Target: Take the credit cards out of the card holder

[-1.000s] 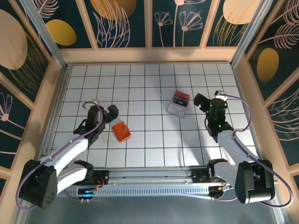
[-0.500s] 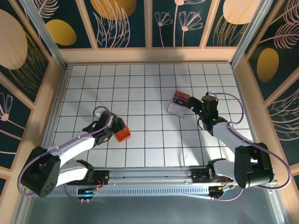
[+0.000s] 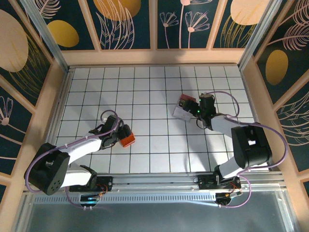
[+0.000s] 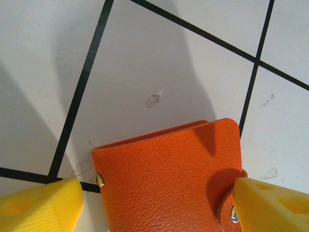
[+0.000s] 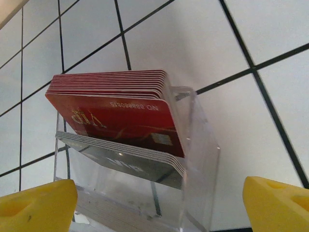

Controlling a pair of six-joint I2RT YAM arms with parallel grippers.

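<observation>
White tiled bench [image 3: 154, 82], dark flowered walls [image 3: 130, 24] around. One card holder [image 3: 128, 141], folded shut, flat at 8 o'clock from centre. Left gripper [image 4: 155, 208] closing, fingers either side of it. One clear box [image 3: 183, 110] at 2 o'clock: two stacks inside, red stack [image 5: 116, 116] over grey stack [image 5: 137, 162]. Right gripper [image 5: 157, 212] released, facing box.

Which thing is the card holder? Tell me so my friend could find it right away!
Find the white tiled table and look at its left half, where the left gripper straddles something small and flat. That is the card holder: plain orange leather, folded shut with a snap tab, unlike the clear box of red and grey cards on the right.
</observation>
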